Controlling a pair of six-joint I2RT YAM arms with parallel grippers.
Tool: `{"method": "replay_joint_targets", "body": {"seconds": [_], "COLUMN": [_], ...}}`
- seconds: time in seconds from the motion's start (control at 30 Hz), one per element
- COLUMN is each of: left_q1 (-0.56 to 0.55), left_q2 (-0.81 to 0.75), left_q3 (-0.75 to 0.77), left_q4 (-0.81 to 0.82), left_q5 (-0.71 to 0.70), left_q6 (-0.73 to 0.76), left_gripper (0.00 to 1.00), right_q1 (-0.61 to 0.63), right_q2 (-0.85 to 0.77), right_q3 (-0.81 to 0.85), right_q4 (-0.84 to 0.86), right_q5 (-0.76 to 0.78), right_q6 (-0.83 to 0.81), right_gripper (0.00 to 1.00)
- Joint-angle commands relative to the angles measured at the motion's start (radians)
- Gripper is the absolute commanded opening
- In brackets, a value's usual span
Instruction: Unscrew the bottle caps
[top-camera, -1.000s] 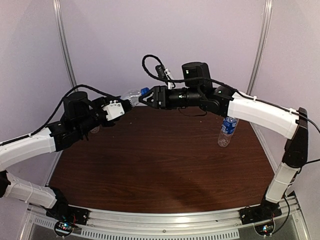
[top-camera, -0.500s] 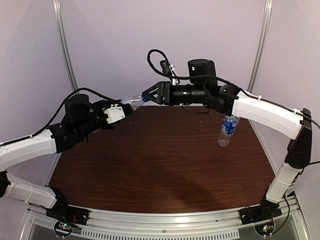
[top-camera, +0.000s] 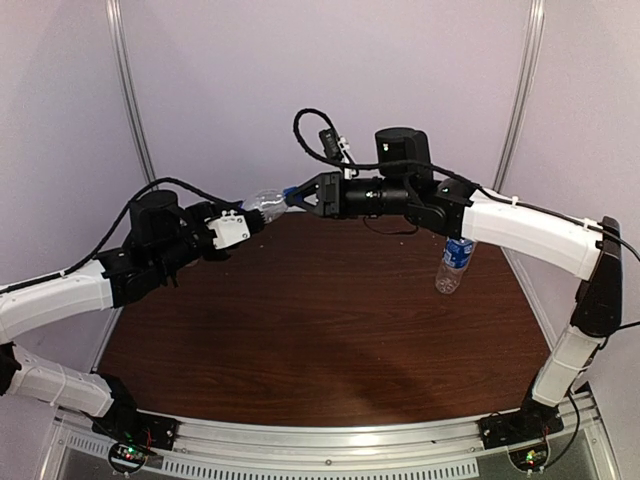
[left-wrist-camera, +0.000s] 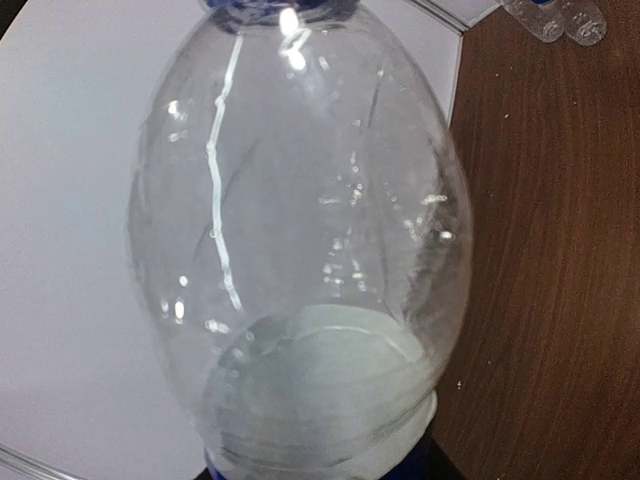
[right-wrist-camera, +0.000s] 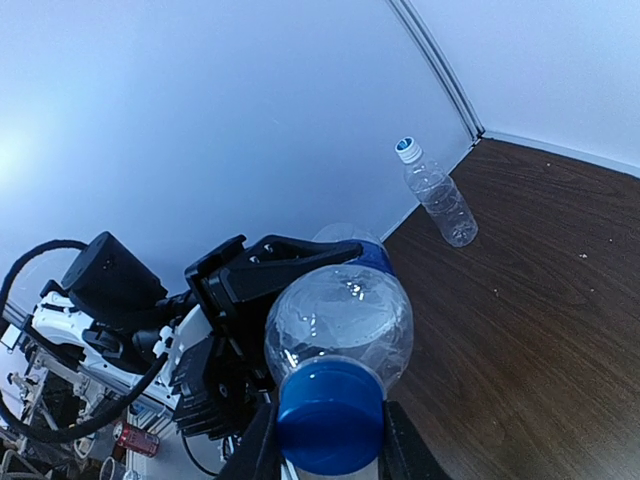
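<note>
The left gripper (top-camera: 243, 218) clamps the base end of a clear bottle (left-wrist-camera: 300, 220) and holds it level in the air above the far part of the table (top-camera: 320, 320), neck toward the other arm, probably so the body cannot spin. The right gripper (top-camera: 303, 194) has its jaws closed on the dark blue cap (right-wrist-camera: 330, 415), a small round plastic disc. The bottle's thin walls look glossy and creased. A second bottle (top-camera: 455, 262) stands capped on the dark wood-grain top.

The bottle (left-wrist-camera: 300, 230) above the table (top-camera: 330, 320) is clear, glossy plastic with bright reflections. Its cap (right-wrist-camera: 330, 415) is smooth blue plastic, a little shiny. The table looks like dark wood, fine-grained, with a dull sheen. The rail (top-camera: 330, 445) at the table's near edge is bare ribbed metal.
</note>
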Motion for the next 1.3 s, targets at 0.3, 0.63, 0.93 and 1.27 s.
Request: {"method": "replay_joint_targets", "body": {"seconds": [0.3,0.63,0.93,1.27], "left_q1": [-0.003,-0.002,-0.003,-0.003], "left_q2": [-0.038,0.03,0.031,-0.013], "left_q3": [0.068,0.21,0.199,0.085], "left_q4": [-0.377,-0.772,-0.666,-0.302], "left_q5": [0.383,0.762,0.675,0.248], "left_q6": [-0.015,-0.236,-0.294,-0.321], "left_gripper": [0.17,0.1,0.1,0.14], "right_q1": [-0.008,0.123,0.143,0.036], "right_q2": [-0.037,-0.046,-0.096,-0.232], "right_q3": [-0.044,0.012,-0.053,-0.218], "right_q4": [-0.13,-0.497,-0.324,0.078], "right_q5": [-0.239,0.076,0.164,-0.002], "right_q6": [-0.422,-1.239,-1.24,-0.359], "right_gripper": [0.0,0.0,0.93,1.0]}}
